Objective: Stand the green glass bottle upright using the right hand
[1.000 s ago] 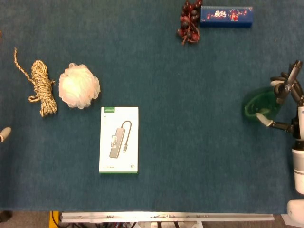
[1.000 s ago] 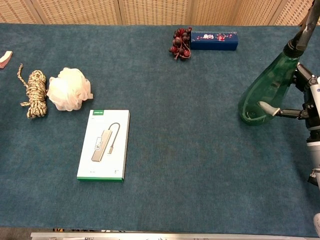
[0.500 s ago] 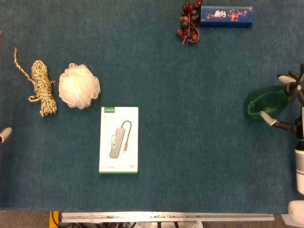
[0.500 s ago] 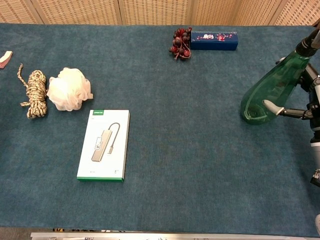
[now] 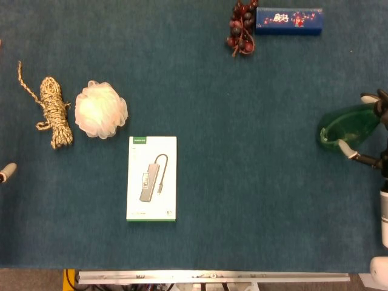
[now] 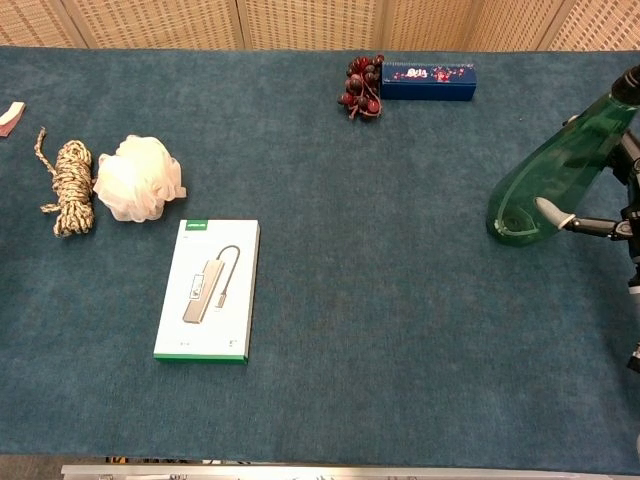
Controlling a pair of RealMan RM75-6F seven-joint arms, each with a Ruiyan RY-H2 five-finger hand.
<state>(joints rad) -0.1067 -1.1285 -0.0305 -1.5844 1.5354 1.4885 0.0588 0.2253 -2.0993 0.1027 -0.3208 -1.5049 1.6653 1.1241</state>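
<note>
At the table's [image 6: 400,400] right edge, the right hand [image 6: 615,215] grasped the green bottle [image 6: 555,180], tilted with its base low and neck raised, apparently mid-tip toward standing. Fingers [image 6: 553,213] wrapped the body from the right. The left hand [image 5: 6,171] barely showed at the left edge, its state unclear.

R hand [image 6: 612,215] fingers [image 6: 548,209] gripping, far right.

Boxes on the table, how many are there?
2. The white adapter box lies flat left of center, near the front edge. The blue box lies at the far edge, right beside the dark red berries.
</note>
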